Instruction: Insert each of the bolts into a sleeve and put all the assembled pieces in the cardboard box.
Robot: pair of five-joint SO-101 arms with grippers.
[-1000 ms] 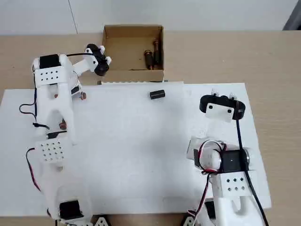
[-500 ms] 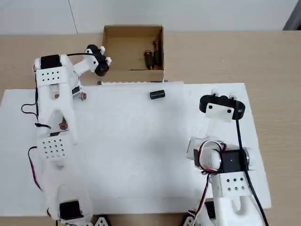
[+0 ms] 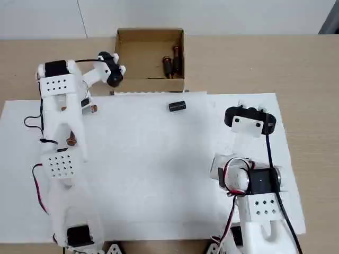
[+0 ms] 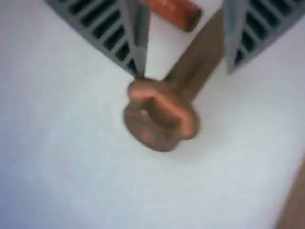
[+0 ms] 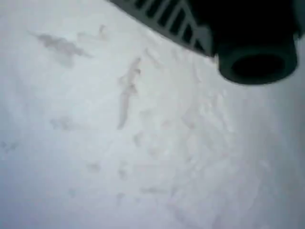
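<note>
A copper bolt lies on the white sheet with its head toward the camera. Its shaft runs between the two ribbed fingers of my left gripper, which is open around it. From above, that gripper is at the sheet's back left over this bolt. A second bolt lies nearer the front beside the arm. My right gripper stands at the right and is shut on a black sleeve. Another black sleeve lies just in front of the cardboard box.
Assembled pieces lie in the box's right part. The white sheet covers the middle of the table. A small orange-red piece shows beyond the bolt in the left wrist view.
The left arm has shifted slightly over the bolt at the back left. The right arm and the loose sleeve have not moved.
</note>
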